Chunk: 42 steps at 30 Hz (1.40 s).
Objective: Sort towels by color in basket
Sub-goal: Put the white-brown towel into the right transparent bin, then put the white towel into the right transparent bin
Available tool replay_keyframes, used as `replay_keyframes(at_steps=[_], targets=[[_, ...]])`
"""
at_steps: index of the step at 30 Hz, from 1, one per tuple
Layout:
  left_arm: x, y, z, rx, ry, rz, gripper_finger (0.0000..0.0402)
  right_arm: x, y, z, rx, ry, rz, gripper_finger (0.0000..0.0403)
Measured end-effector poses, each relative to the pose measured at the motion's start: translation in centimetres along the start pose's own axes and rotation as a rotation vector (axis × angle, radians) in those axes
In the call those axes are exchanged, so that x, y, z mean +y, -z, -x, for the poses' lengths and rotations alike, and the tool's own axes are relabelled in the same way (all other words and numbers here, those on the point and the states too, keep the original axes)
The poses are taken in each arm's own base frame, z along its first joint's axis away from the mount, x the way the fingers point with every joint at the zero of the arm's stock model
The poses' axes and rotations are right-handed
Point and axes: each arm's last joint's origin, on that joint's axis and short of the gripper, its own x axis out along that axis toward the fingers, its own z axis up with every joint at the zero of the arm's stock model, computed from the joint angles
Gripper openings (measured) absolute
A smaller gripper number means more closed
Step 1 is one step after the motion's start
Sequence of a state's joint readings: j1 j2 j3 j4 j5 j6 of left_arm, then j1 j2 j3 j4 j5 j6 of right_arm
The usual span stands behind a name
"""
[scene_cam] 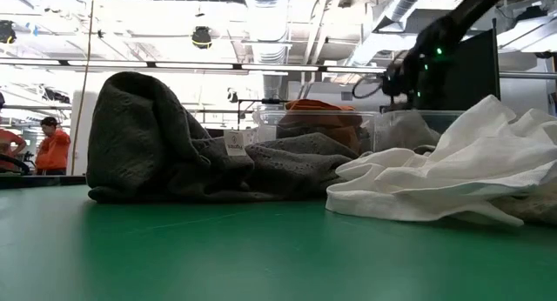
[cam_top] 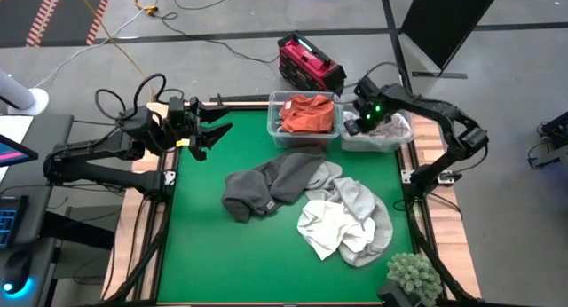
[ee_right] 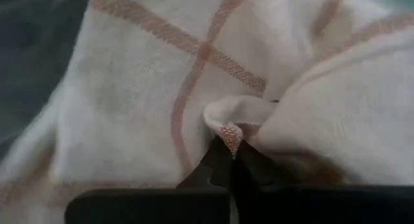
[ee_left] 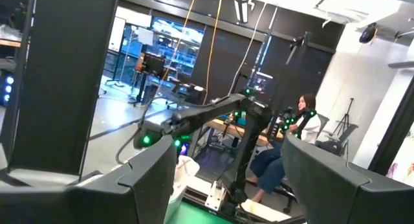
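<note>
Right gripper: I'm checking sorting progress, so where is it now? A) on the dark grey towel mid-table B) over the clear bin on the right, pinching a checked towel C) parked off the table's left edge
B: the right gripper sits over the right bin, shut on a fold of the checked towel.

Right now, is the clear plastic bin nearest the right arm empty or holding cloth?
Holding cloth: the right gripper pinches a white checked towel inside that bin.
</note>
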State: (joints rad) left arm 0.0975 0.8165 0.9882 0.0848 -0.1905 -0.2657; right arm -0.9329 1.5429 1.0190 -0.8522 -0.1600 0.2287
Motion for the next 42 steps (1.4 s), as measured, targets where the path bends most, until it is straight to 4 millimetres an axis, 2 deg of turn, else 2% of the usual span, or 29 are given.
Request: replay_keyframes(at_steps=[3, 7, 14, 19, 22, 25, 29, 33, 37, 42], targets=[[0.0, 0.1, 0.0, 0.011, -0.003, -0.005, 0.0265, -0.4, 0.5, -1.2, -0.015, -0.02, -0.062, 0.0037], [0.1, 0.2, 0.0, 0.019, -0.005, -0.005, 0.0265, -0.6, 0.5, -1.1, -0.009, 0.006, -0.063, 0.0061], [0.1, 0.5, 0.0, 0.048, -0.013, -0.006, 0.0265, 0.0, -0.1, 2.6, -0.073, -0.005, 0.024, 0.0128], [0.2, 0.9, 0.0, 0.089, -0.025, 0.016, 0.0265, 0.6, 0.0, 6.4, -0.094, -0.007, 0.075, 0.0203], [0.3, 1.1, 0.1, 0.114, -0.034, 0.028, 0.0265, 1.4, 0.4, 9.4, -0.147, -0.019, 0.118, 0.024], [0.4, 1.2, 0.1, 0.124, -0.044, 0.04, 0.0265, 3.2, 1.3, 11.5, -0.217, -0.048, 0.226, 0.0258], [0.7, 1.3, 0.1, 0.115, -0.134, 0.056, 0.0265, 6.7, 3.5, 12.1, -0.214, -0.124, 0.384, 0.0261], [0.9, 1.4, 0.2, 0.106, -0.199, 0.072, 0.0265, 11.3, 6.9, 11.3, -0.098, -0.22, 0.532, 0.026], [0.9, 1.6, 0.2, 0.133, -0.176, 0.056, 0.0265, 16.3, 11.8, 9.8, -0.075, -0.322, 0.688, 0.026], [0.8, 1.6, 1.2, 0.212, -0.056, 0.089, 0.0265, 20.3, 17.5, 7.1, -0.099, -0.312, 0.746, 0.026]])
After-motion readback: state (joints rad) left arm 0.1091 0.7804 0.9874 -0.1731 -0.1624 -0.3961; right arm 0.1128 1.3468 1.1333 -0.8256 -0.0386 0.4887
